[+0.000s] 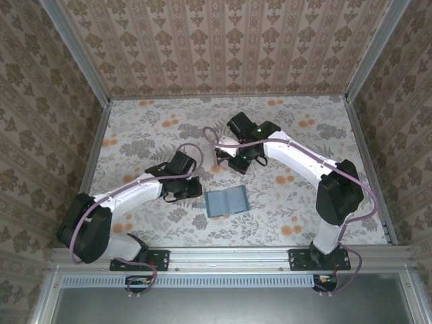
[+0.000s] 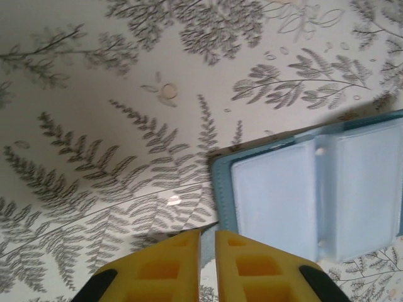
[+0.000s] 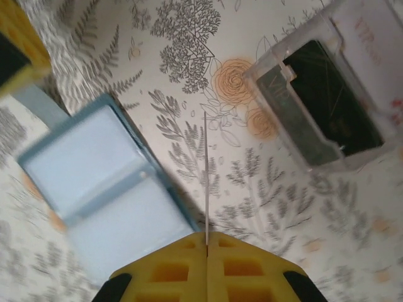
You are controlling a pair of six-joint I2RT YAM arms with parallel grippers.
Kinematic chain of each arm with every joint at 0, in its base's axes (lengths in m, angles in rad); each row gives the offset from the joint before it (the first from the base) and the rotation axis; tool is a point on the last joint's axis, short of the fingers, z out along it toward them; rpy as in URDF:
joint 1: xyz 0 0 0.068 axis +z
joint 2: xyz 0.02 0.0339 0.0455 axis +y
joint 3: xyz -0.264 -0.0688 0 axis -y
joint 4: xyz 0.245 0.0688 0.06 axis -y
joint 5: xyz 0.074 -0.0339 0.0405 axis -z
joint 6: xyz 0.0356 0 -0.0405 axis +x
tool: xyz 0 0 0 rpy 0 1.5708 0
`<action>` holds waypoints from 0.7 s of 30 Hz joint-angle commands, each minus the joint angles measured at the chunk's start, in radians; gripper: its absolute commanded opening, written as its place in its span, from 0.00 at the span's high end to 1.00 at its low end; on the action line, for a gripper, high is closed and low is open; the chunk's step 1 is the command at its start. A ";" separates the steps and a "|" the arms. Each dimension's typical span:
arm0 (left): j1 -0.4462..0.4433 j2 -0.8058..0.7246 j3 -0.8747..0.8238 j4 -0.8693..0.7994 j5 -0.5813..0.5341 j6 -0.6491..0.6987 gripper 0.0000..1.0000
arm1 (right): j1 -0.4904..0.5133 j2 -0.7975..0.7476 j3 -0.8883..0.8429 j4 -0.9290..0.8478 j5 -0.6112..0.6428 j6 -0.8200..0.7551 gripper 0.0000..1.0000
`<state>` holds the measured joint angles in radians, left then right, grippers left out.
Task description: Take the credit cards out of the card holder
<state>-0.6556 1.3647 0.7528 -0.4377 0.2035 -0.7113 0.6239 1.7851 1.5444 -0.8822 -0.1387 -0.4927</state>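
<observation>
Now right arm (image 1: 297,158) bends inward — pincer (image 3: 206,242) pinching a credit card (image 3: 206,170) edge-on.

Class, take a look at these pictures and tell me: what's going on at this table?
Two robot arms are working on an open blue card holder lying flat on the flowered table. The right gripper has its fingers shut on a thin card, seen edge-on, between the holder and a clear plastic case that has a dark card in it. The left gripper sits at the holder's edge with its fingers almost closed. Whether it grips anything is unclear.
</observation>
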 commanded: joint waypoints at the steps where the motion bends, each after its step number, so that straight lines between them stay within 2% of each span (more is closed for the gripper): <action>1: 0.020 -0.054 -0.041 0.006 -0.009 -0.016 0.82 | 0.008 0.035 0.050 -0.064 0.098 -0.354 1.00; 9: 0.067 -0.120 -0.097 0.014 -0.001 -0.033 0.79 | 0.000 0.177 0.224 -0.109 0.213 -0.566 1.00; 21: 0.103 -0.127 -0.110 -0.009 0.000 -0.034 0.79 | -0.031 0.439 0.605 -0.246 0.221 -0.658 1.00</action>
<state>-0.5610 1.2495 0.6651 -0.4271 0.2043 -0.7311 0.6064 2.1719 2.0670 -1.0340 0.0570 -1.1023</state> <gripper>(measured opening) 0.207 0.064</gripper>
